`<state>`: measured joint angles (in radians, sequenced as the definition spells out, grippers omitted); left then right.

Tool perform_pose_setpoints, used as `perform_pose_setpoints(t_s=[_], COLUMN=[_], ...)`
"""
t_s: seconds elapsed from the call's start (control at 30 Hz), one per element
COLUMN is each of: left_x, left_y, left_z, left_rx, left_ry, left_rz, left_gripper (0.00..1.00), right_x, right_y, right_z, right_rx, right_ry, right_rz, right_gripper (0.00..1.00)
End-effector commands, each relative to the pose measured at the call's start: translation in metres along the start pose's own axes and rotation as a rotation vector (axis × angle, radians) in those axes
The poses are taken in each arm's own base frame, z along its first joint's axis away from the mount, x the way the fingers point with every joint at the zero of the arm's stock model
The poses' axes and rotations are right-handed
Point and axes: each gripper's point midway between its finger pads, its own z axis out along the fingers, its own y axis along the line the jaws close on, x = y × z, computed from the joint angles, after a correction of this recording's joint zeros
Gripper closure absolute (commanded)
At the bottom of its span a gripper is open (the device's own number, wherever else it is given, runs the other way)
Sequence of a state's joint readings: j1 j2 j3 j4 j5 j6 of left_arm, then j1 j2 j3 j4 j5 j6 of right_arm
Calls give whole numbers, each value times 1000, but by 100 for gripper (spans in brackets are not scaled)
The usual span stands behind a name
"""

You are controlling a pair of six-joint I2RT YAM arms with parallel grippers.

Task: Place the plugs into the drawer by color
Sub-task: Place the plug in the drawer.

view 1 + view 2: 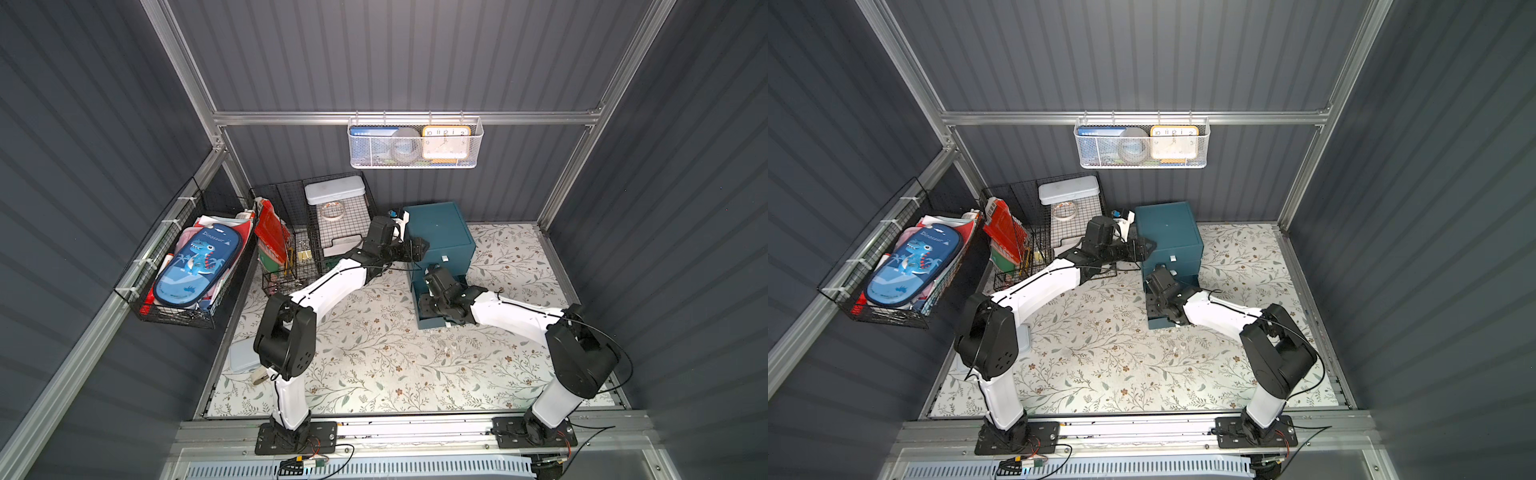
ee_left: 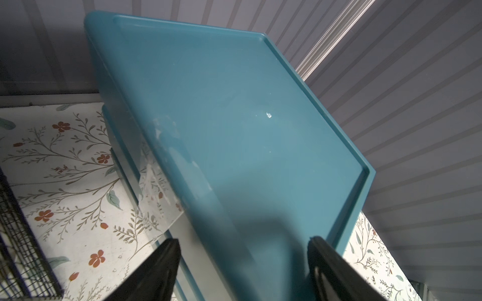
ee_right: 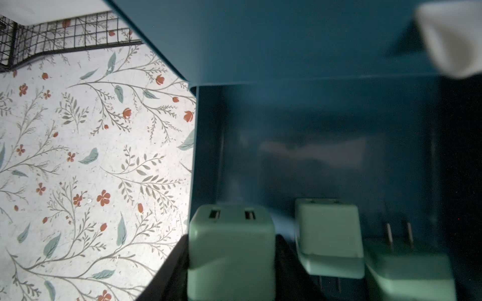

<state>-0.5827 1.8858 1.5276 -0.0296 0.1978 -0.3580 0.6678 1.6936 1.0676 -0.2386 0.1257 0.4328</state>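
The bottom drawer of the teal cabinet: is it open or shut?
Open: the bottom drawer sticks out from the cabinet front, with green plugs lying inside.

The drawer cabinet [image 1: 438, 237] is set at the rear of the desk [image 1: 374, 365], just right of the wire baskets [image 1: 340, 232]. Its bottom drawer [image 1: 432, 322] is drawn out frontward. Three plugs are lodged inside: a first plug [image 3: 230, 250] between the fingers [image 3: 167, 276] of the right gripper [image 3: 232, 237], seemingly touched by both; a second plug [image 3: 328, 234] and a third plug [image 3: 409, 268] beside it.
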Motion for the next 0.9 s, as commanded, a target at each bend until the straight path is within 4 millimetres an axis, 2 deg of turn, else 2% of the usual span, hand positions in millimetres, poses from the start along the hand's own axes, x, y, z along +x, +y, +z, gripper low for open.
perform_pose_setpoints(t_s=[0.0,0.37,0.63,0.73,0.8,0.87], left_x=[78,78,77,77,78,76], left_y=[29,29,29,29,29,29], left_z=[9,11,11,11,11,12], left_rx=[-84,-83,-83,-85,-85,-88], left_ry=[236,235,234,237,236,230], left_rz=[-41,-46,-42,-44,-47,-51], left_gripper=[19,19,19,19,19,19], right_x=[0,12,5,-6,-16,-17], right_y=[0,1,5,13,19,19], right_z=[1,12,5,-6,-24,-45], right_rx=[-13,-35,-60,-92,-115,-135], right_ry=[5,66,61,46,30,7], right_rz=[10,9,-3,-12,-15,6], right_gripper=[61,56,44,37,34,33])
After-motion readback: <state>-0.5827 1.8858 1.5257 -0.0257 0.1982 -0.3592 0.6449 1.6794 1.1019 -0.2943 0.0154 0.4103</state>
